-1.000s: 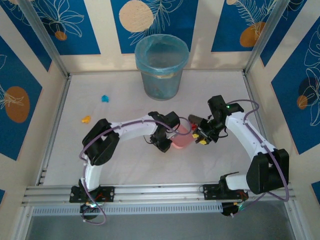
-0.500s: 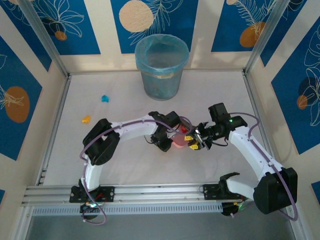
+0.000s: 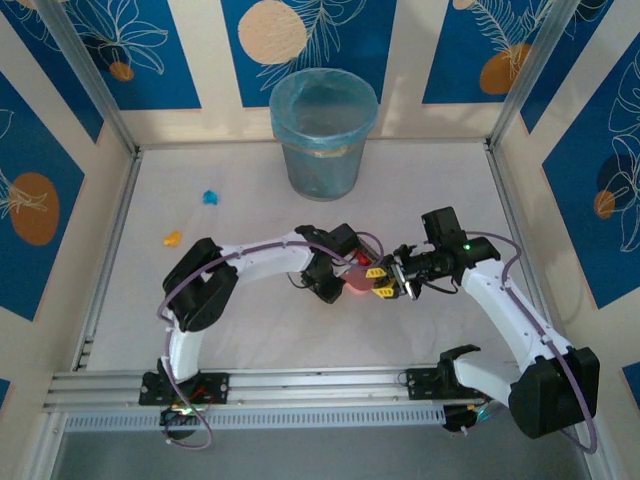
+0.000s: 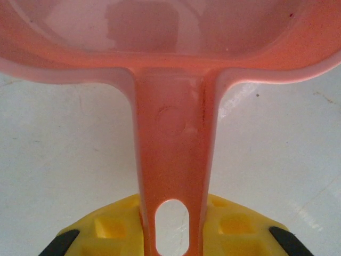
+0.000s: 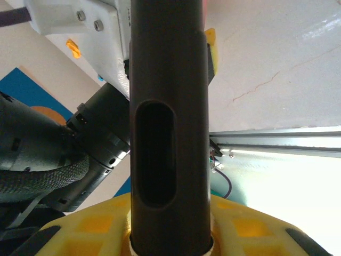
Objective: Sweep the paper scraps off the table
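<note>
Top external: blue scrap [image 3: 210,197] and orange scrap [image 3: 172,238] lie on the table [image 3: 250,335], 10 o'clock from the dustpan [image 3: 358,283]. Left gripper [image 4: 173,232] clamps the pan's handle. Right gripper [image 3: 384,283], clenched on the brush handle [image 5: 168,106], has swept in from 3 o'clock. Near scraps probably panned; these two remain.

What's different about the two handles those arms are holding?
The pink handle is flat and flares into a dustpan; the dark handle is rounded and straight. The pink handle's hole is a short oval, the dark handle's a long slot. Both sit clamped between yellow jaws.
</note>
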{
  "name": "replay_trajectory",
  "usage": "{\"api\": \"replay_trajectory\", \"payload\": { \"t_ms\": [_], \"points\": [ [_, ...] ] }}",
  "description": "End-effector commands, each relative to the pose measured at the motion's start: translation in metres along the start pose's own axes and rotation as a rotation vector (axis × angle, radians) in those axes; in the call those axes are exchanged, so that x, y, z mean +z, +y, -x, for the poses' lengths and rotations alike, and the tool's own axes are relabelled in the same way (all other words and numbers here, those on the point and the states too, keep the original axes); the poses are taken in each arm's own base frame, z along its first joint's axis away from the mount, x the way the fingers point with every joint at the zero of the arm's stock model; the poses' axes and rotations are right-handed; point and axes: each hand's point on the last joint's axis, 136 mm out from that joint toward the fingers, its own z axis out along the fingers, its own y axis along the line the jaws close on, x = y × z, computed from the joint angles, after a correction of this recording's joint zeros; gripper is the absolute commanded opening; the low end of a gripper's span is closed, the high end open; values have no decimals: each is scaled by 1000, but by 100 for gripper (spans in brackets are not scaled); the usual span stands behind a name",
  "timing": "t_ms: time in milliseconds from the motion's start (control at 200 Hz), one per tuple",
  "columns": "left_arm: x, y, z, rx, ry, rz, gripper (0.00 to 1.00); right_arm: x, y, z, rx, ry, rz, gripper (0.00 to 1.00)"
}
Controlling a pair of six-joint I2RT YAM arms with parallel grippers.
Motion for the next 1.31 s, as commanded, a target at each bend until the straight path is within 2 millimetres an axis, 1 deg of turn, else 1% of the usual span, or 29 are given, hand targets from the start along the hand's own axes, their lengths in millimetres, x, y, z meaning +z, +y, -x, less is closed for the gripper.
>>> {"api": "replay_trajectory", "payload": {
  "t_ms": [0, 140, 250, 400, 575, 745, 835, 925, 1130, 1300],
  "points": [
    [0, 4, -4, -16, -2, 30, 0, -11, 8, -18, 41, 62, 39, 0],
    [-10, 4, 4, -8, -54, 32, 0, -20, 10, -17, 37, 39, 43, 0],
    [-18, 5, 10, -4, -98, 42, 0, -37, 10, -13, 17, -53, 29, 0],
    [-28, 8, 16, 3, -155, 59, 0, -56, 15, -7, 9, -142, 61, 0],
    [-37, 10, 19, 13, -205, 72, 0, -70, 13, 1, 27, -204, 69, 0],
    [-52, 9, 20, 29, -249, 73, 0, -87, 10, 14, 12, -316, 45, 0],
    [-63, 8, 19, 37, -270, 68, 0, -95, 7, 25, 0, -384, 17, 0],
    [-75, 7, 17, 43, -290, 65, 0, -97, 5, 33, -21, -424, 0, 0],
    [-115, 4, 22, -6, -367, 56, 0, -98, -4, 41, -80, -456, -36, 0],
    [-147, 4, 22, -45, -405, 61, 0, -102, -18, 55, -114, -553, -63, 0]
  ]
}}
